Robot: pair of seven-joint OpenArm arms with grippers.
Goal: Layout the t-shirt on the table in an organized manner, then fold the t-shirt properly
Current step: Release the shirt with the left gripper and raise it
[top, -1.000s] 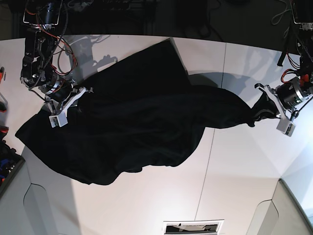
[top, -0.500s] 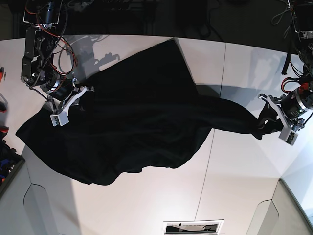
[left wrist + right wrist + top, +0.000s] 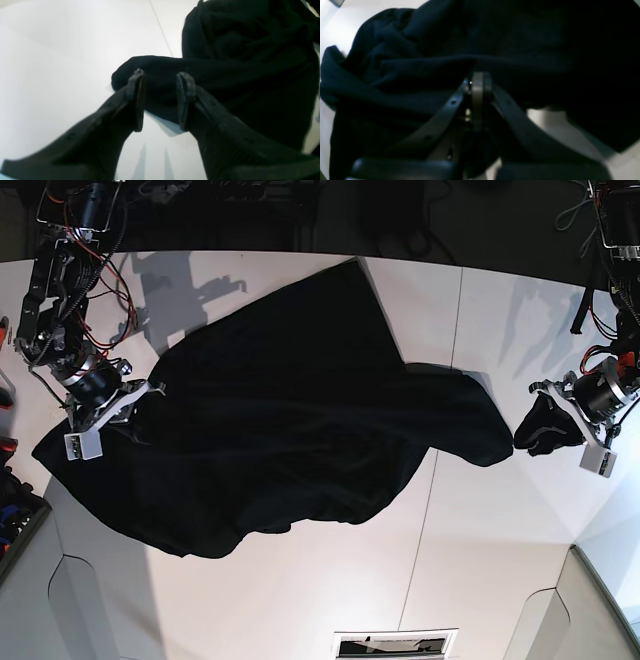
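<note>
The t-shirt (image 3: pixel 280 420) reads solid black right across, no print showing on the side that faces up; the table (image 3: pixel 300 600) under it is plain white, crossed by a thin dark seam line (image 3: pixel 440 450); in the left wrist view the left gripper (image 3: pixel 160 100) shows matte black fingers against white; the right gripper (image 3: pixel 477 85) is black too, with a paler grey pad.

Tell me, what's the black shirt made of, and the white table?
The shirt looks like soft, matte cloth: it sags, bunches and wrinkles into folds. The table looks hard and smooth, probably painted or laminated board; it shows crisp shadows and a faint sheen, but the exact material can't be told.
</note>
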